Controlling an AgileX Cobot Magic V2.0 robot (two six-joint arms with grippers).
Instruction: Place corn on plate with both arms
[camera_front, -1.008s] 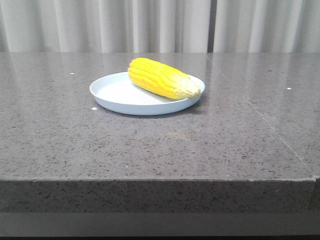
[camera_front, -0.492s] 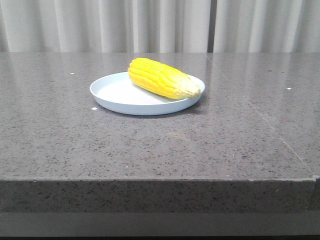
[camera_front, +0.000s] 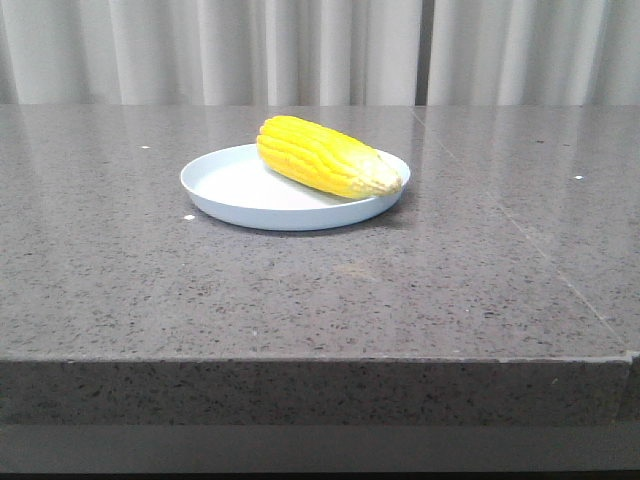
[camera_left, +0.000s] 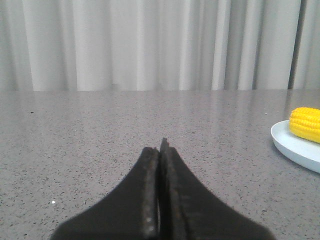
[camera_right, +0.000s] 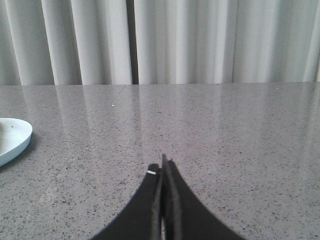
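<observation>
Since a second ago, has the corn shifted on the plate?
No. In the front view the corn lies as before on the right half of the plate, its pale tip at the right rim, same spot against the table seam.

Grey speckled stone table (camera_front: 300, 300), white curtain (camera_front: 300, 50) behind. Plate (camera_front: 225, 190) sits on table, centre-left. Corn (camera_front: 325, 156) lies on plate's right half, tilted; blunt end toward 10 o'clock, pale tip toward 4 o'clock, over rim.
</observation>
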